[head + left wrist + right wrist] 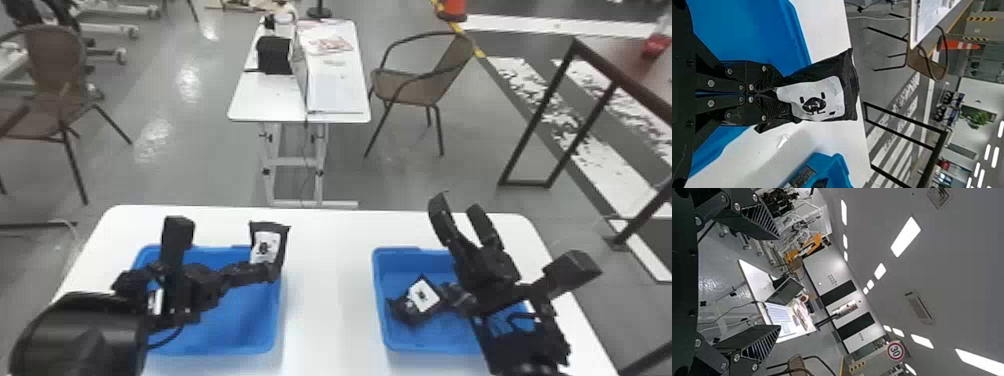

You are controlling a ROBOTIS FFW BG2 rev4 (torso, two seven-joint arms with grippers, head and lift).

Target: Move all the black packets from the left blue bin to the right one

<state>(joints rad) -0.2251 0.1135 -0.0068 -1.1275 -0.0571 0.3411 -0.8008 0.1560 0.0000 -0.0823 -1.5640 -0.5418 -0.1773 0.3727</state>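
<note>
Two blue bins point(245, 320) share a white table point(330, 300), chairs point(402, 90) beyond.

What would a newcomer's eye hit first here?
Likely the labelled black packet, pinched in the left gripper by the left blue bin's far inner corner. Next, the right gripper, wide open and raised by the right blue bin, where another packet lies.

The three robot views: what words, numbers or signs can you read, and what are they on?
"30": on a round sign with a red ring.
Held packet: a face-like drawing, no readable words.
Packet in the right bin: marks too small.
Far papers: too small to read.
Wall marks: too small.
</note>
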